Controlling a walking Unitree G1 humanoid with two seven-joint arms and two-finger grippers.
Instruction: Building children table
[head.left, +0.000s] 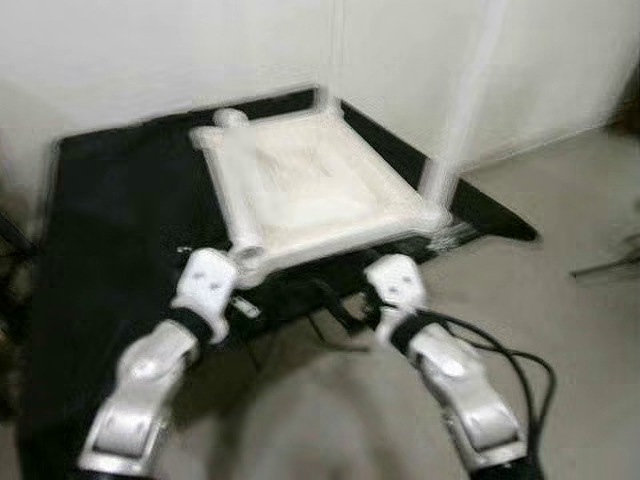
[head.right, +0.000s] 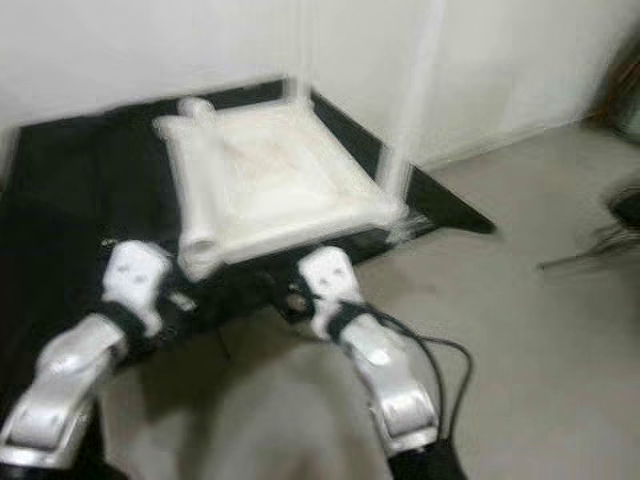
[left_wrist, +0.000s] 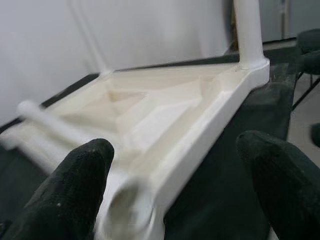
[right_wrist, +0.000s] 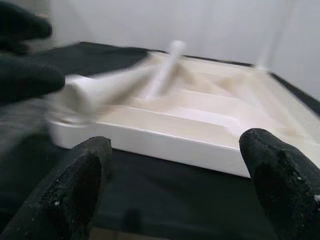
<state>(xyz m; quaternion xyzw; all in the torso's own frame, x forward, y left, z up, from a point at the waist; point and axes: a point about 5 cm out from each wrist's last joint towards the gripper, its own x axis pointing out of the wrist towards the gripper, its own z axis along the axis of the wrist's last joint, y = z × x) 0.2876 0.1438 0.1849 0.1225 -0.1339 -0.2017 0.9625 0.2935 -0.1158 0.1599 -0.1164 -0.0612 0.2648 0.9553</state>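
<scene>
A white plastic children's table (head.left: 300, 185) lies upside down on a black mat (head.left: 110, 200). One leg (head.left: 455, 120) stands upright at its right corner and another leg (head.left: 335, 50) at the far corner. A loose white leg (head.left: 228, 190) lies along the table's left side, blurred. My left gripper (left_wrist: 175, 160) is open, its fingers either side of the near-left corner socket (left_wrist: 125, 215). Just before the table's near edge (right_wrist: 165, 142), my right gripper (right_wrist: 180, 165) is also open and holds nothing. Both silver arms reach in from the front; the left wrist (head.left: 205, 285) is close to the corner.
The mat sits against a white wall (head.left: 150, 50). Beige floor (head.left: 560, 230) spreads to the right and front. A black cable (head.left: 520, 360) loops off my right arm. A dark thin-legged object (head.left: 610, 262) stands at the right edge.
</scene>
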